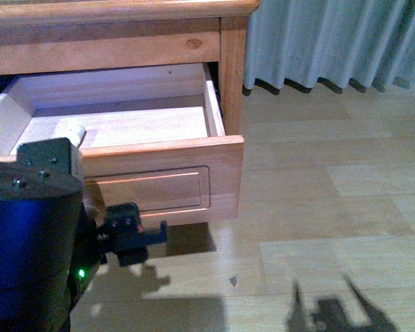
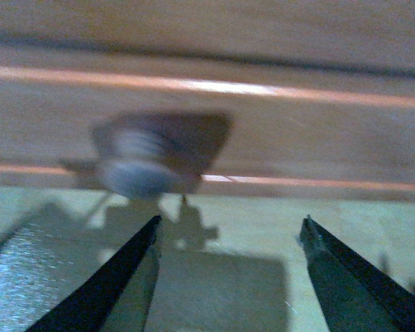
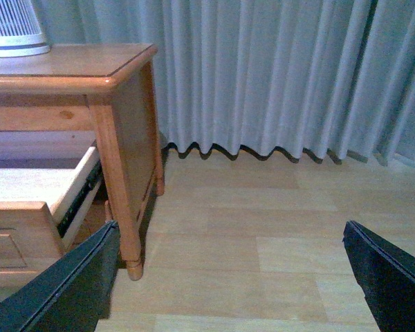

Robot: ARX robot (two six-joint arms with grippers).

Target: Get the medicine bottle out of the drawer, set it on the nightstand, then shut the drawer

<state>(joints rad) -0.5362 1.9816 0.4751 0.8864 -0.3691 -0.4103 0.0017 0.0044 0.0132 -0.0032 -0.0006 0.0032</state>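
From the front, the nightstand [image 1: 232,62] stood at the far left with its upper drawer [image 1: 194,149] pulled well out, pale wood showing inside. The medicine bottle [image 1: 75,129] lay in the drawer near its front left corner, partly hidden behind the left arm [image 1: 28,235], which filled the near left. The arm's dark end sat low, below the drawer's front panel. A grey curtain [image 1: 332,41] hung at the far right above the wooden floor [image 1: 332,207].

The left wrist view was blurred. The left gripper [image 2: 230,221] had its fingers [image 2: 117,277] spread wide with nothing between them, facing a wooden drawer front with a round knob [image 2: 149,166]. Which drawer it belonged to could not be told.

In the right wrist view the right gripper [image 3: 230,228] was also spread wide and empty over the floor [image 3: 263,235], well apart from the nightstand [image 3: 131,117]. The open drawer [image 3: 21,206] jutted out, and a white ribbed appliance [image 3: 14,28] stood on the top. The bottle did not show here.
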